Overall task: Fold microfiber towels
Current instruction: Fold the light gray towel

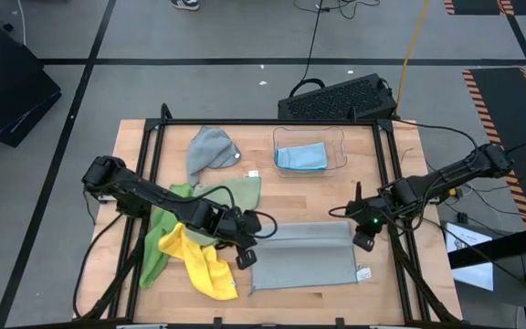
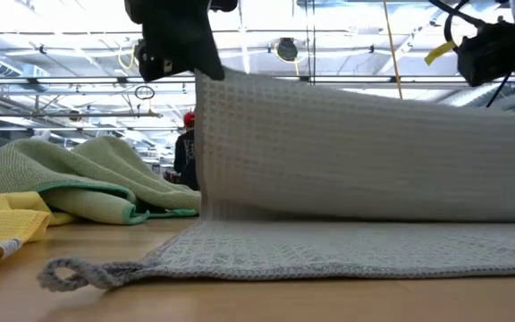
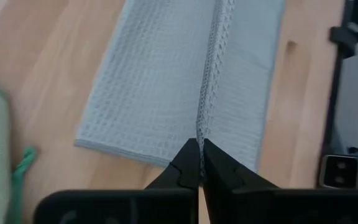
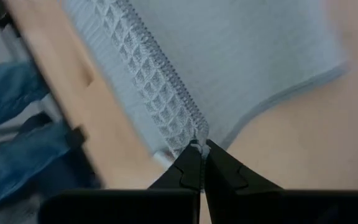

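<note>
Grey waffle-weave microfiber towel point(image 1: 304, 260): lies on the wooden bench point(image 1: 391, 196) at near centre, its far edge lifted off the bench. Left gripper point(image 1: 246, 259): arm reaches in from the left over the green and yellow cloths point(image 1: 190, 242), fingers point(image 3: 185, 168) pinched on the towel's left corner. Right gripper point(image 1: 363, 239): arm angled in from the right, fingers point(image 4: 219, 168) clamped on the right corner. Light blue cloth point(image 1: 301, 157) sits in the clear plastic bin point(image 1: 340, 146), far centre.

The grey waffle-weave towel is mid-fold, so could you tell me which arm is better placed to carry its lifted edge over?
Neither alone: the left gripper and right gripper each pinch one end of the grey towel's raised edge, jaws shut. Both should probably move together.
</note>
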Available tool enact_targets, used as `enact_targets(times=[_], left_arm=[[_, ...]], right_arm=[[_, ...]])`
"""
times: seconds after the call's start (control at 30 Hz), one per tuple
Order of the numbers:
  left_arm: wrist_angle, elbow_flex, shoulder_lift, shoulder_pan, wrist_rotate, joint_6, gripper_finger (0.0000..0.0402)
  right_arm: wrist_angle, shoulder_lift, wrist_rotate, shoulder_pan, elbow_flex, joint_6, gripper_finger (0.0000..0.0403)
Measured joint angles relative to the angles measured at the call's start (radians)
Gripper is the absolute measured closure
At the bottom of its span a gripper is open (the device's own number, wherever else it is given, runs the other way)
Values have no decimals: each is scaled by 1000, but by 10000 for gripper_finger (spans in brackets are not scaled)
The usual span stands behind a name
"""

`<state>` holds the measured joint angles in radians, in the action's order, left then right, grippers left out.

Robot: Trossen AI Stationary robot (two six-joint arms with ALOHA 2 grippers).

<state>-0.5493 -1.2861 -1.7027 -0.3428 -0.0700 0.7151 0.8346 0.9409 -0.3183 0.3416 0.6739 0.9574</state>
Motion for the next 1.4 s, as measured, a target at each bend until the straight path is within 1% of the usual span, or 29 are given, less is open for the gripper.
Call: enact_targets(times=[0.1, 0.17, 0.33, 0.47, 0.6, 0.73, 0.87, 1.07, 1.17, 1.3, 1.4], left_arm=[[31, 0, 0, -4, 22, -3, 395], [43, 0, 0, -10, 29, -4, 398], [6, 0, 0, -18, 21, -1, 393], [-24, 0, 0, -19, 17, 19, 398], [-24, 0, 0, -21, 16, 16, 392], [-24, 0, 0, -20, 15, 13, 398], [-24, 0, 0, -21, 1, 13, 393], [-18, 0, -16, -21, -1, 5, 397], [3, 0, -41, -22, 30, 2, 392], [37, 0, -53, -31, 45, 27, 398], [51, 1, -55, -39, 45, 52, 393]], right_arm=[[0, 0, -75, 0, 0, 12, 403], [-3, 0, -75, 0, 0, 23, 403], [-39, 8, -47, 0, 0, 23, 403], [-53, 33, -48, 0, 0, 25, 403], [-53, 55, -48, 0, 0, 9, 403], [-51, 67, -51, 0, 0, -4, 403], [-48, 67, -77, 0, 0, -9, 403], [-42, 70, -78, 0, 0, -46, 403], [-43, 69, -81, 0, -9, -60, 403], [-90, 69, -134, 3, -42, -28, 403], [-149, 69, -156, 17, -60, 7, 403]])
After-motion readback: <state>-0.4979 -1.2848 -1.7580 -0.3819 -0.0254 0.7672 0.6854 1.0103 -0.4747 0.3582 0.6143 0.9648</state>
